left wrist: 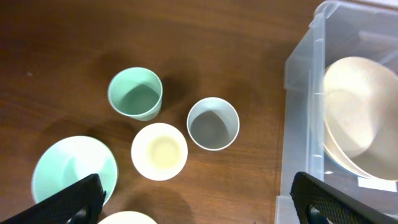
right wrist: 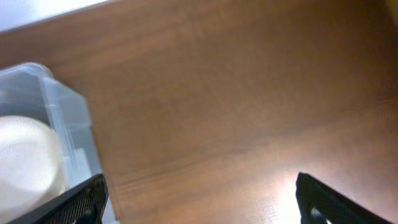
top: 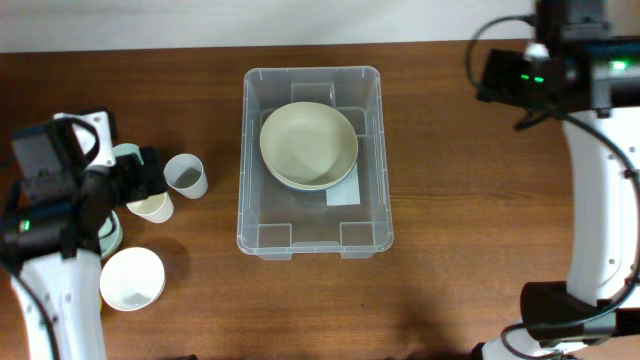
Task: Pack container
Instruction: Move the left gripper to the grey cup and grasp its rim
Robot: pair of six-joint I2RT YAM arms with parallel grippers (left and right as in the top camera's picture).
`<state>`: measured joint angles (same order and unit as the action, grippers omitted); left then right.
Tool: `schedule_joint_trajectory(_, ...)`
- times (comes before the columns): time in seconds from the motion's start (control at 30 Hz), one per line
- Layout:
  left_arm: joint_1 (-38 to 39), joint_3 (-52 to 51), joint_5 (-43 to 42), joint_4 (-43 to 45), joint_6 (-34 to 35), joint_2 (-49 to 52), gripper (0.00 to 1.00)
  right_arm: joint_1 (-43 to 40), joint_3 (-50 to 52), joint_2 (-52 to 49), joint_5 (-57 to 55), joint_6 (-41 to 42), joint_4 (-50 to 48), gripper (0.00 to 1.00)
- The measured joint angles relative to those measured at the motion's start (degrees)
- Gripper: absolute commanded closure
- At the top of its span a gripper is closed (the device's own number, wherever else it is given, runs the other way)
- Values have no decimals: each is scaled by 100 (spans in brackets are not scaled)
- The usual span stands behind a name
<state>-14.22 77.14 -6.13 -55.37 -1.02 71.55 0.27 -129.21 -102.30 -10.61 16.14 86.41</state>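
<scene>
Wooden table (top: 470, 230), container (top: 300, 215) between left end effector (left wrist: 199, 205) and right end effector (right wrist: 202, 205)

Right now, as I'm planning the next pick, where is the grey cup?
In the overhead view the grey cup stands upright on the table, left of the container, between its wall and the cream cup.
</scene>
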Motion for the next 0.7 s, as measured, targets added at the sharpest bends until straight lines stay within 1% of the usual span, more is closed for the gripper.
schedule_joint_trajectory(0.13, 74, 280, -39, 17, 2, 656, 4, -411, 48, -31, 184, 15, 225, 8)
schedule_joint_trajectory(0.3, 133, 988, -81, -184, 4, 1447, 7, -577, 59, -39, 249, 0, 258, 8)
schedule_joint_trajectory(0.4, 203, 1449, -87, -243, 2, 1853, 8, -577, 81, -39, 278, -11, 262, 8)
schedule_joint_trajectory(0.5, 446, 1617, -92, -254, 2, 2164, 8, -577, 83, -42, 299, -13, 273, 8)
schedule_joint_trajectory(0.7, 1143, 1626, -55, -273, -2, 2981, 10, -577, 85, -42, 304, -17, 280, 8)
